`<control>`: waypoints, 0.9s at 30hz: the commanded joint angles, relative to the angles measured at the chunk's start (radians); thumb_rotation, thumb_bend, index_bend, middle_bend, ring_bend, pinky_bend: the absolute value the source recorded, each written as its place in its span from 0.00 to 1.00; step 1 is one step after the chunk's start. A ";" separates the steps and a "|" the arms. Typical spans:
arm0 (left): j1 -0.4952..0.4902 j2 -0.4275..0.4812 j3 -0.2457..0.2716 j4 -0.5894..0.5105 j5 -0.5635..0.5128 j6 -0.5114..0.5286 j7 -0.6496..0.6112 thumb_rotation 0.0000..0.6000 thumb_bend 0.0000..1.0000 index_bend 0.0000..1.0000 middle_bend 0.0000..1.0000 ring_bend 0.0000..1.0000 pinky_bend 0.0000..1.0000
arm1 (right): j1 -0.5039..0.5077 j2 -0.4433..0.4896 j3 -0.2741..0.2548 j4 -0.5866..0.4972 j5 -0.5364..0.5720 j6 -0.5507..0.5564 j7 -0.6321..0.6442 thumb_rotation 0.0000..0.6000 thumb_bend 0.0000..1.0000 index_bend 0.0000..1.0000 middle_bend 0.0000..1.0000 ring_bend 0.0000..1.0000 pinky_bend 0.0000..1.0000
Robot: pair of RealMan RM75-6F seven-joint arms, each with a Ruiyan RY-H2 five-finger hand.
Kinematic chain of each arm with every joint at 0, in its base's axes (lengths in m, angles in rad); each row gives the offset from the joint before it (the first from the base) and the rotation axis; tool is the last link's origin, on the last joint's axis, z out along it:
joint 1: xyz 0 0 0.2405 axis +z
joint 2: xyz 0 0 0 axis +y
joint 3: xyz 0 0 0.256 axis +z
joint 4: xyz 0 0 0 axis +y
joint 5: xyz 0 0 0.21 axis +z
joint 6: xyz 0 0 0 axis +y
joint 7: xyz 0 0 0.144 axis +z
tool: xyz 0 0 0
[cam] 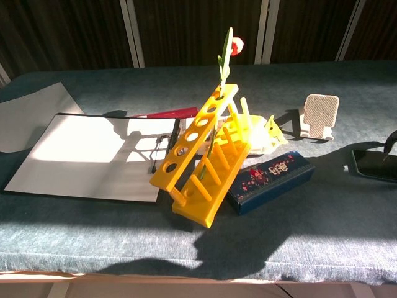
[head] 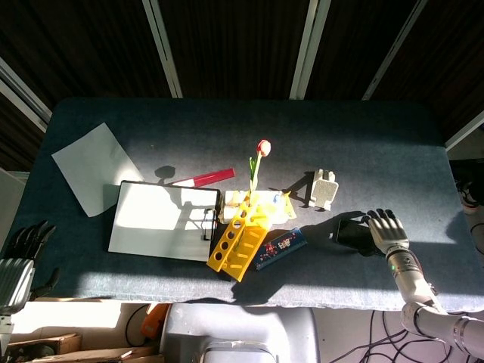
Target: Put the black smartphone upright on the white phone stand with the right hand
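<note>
The black smartphone lies flat on the dark table, right of centre; the chest view shows the black smartphone at its right edge. My right hand hovers over the phone's right end with fingers spread, holding nothing; only a dark fingertip shows in the chest view. The white phone stand stands upright just behind and left of the phone, and the white phone stand shows bare in the chest view. My left hand hangs off the table's left front corner, fingers apart, holding nothing.
A yellow rack leans on a white tray with a tulip. Beside it lies a dark blue pencil case. A clipboard, a red ruler and a paper sheet lie to the left.
</note>
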 commanded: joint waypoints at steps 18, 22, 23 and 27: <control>0.002 0.001 0.002 -0.001 0.006 0.006 -0.002 1.00 0.37 0.00 0.00 0.00 0.00 | 0.005 -0.022 -0.015 0.017 0.003 0.028 0.011 1.00 0.33 0.51 0.30 0.14 0.06; 0.003 0.001 0.003 -0.001 0.009 0.008 -0.002 1.00 0.37 0.00 0.00 0.00 0.00 | -0.001 -0.029 -0.017 0.016 -0.007 0.046 0.012 1.00 0.34 0.59 0.35 0.20 0.09; 0.003 0.001 0.003 -0.001 0.009 0.008 -0.002 1.00 0.37 0.00 0.00 0.00 0.00 | -0.002 -0.030 -0.019 0.016 -0.009 0.049 0.011 1.00 0.34 0.61 0.37 0.22 0.10; 0.004 0.001 0.003 -0.001 0.010 0.009 -0.004 1.00 0.37 0.00 0.00 0.00 0.00 | -0.005 -0.035 -0.023 0.016 -0.011 0.055 0.007 1.00 0.35 0.66 0.41 0.27 0.12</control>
